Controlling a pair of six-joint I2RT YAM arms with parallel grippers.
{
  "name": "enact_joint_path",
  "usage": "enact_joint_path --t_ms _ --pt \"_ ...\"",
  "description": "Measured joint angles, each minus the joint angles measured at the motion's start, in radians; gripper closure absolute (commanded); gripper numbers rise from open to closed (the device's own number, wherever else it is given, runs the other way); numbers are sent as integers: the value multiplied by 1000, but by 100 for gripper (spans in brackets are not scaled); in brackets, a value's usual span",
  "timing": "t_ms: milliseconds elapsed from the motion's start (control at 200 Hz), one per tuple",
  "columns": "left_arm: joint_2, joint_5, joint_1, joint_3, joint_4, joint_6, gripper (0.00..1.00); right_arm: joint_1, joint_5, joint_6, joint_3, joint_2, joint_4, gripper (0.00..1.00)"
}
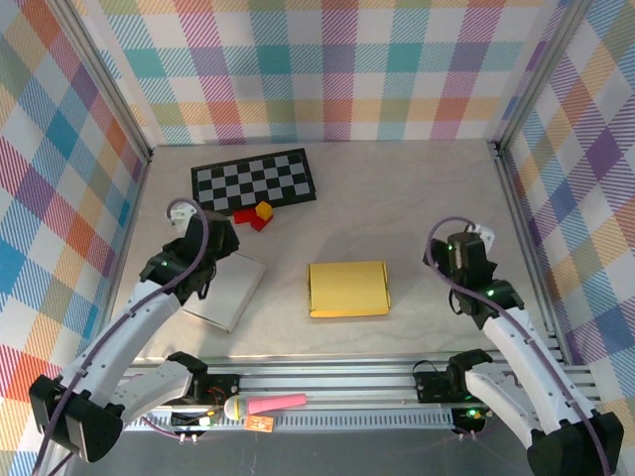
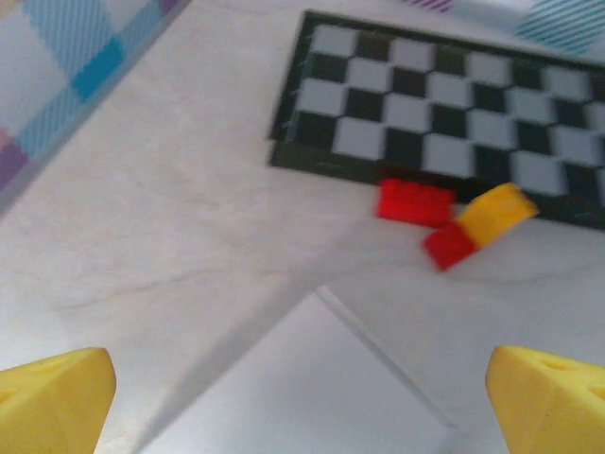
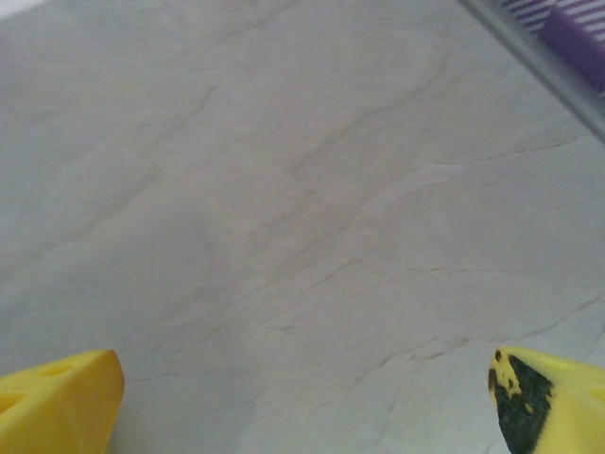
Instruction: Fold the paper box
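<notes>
The yellow paper box (image 1: 348,289) lies flat near the middle of the table (image 1: 397,198), and neither arm touches it. At its 9 o'clock the left arm (image 1: 149,319) hangs over a white sheet (image 1: 226,293), jaws spread wide and empty. At 3 o'clock the right arm (image 1: 516,342) holds its jaws spread over bare table. A checkerboard (image 1: 254,178) sits at 11 o'clock, with red and yellow blocks (image 1: 256,214) at its near edge.

checkerboard (image 1: 254,178), blocks (image 1: 257,215) beside (red, yellow)
</notes>
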Motion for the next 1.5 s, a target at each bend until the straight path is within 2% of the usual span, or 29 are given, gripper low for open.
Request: enact_joint_path --t_ms 115,195,305,390,610,900,1065,1245,1500 --pt "-84 3 116 -166 110 95 0 -35 13 -130 -120 61 204 1" --pt "-95 16 196 -243 196 153 0 -79 -14 -192 -136 172 312 1" --pt "10 98 299 -266 306 224 0 -122 -66 -259 -125 336 441 1" --pt "121 163 342 -279 405 272 0 -139 -106 -295 -126 433 537 1" --pt "256 259 374 -400 679 314 0 -203 -238 -352 -126 570 791 1" --pt "442 365 398 -386 965 407 0 -257 -402 -404 -169 741 1149 1" --pt "504 423 418 -333 1027 456 0 -260 -411 -407 -211 743 1226 1" --pt "415 468 423 -436 1152 482 0 -260 -403 -407 -211 743 1278 1" --pt "403 531 423 -448 1176 447 0 -260 -400 -407 -211 743 1286 1"
